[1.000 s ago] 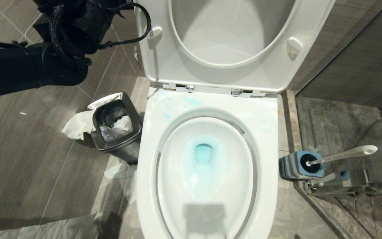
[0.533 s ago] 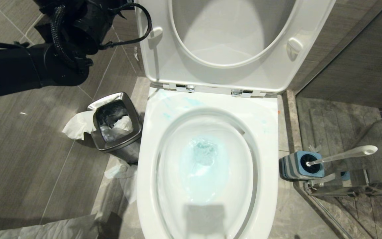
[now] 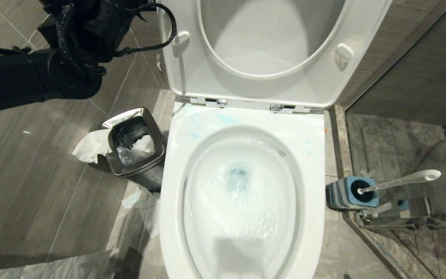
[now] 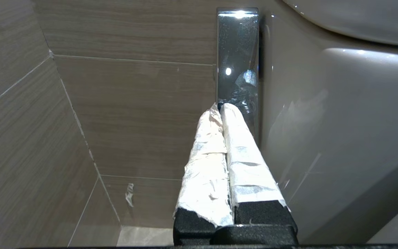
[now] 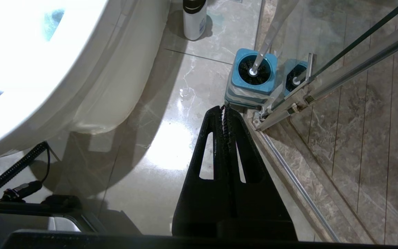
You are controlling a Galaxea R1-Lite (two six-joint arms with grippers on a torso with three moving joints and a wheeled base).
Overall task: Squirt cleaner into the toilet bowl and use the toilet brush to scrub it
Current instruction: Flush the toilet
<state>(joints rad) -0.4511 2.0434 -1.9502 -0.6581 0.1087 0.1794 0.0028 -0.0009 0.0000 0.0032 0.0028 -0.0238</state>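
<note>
The toilet bowl (image 3: pixel 176 162) was glossy white ceramic, its seat and lid (image 3: pixel 269 50) smooth plastic on chrome hinges (image 3: pixel 216 102). The waste bin (image 3: pixel 136 147) was brushed steel, crumpled paper (image 3: pixel 89 147) beside it. The toilet brush (image 3: pixel 401 181) had a pale translucent plastic stick. The floor (image 5: pixel 171 103) was polished stone tile. The left gripper (image 4: pixel 221 109) wore wrinkled white tape; a mirror-bright chrome plate (image 4: pixel 237 52) stood before it.

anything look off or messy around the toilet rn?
Yes. Turquoise cleaner streaks sit on the toilet bowl rim's back left, outside the basin. White tissue hangs over the steel waste bin edge, with more paper on the floor beside it. Toilet brush is in its holder.
</note>
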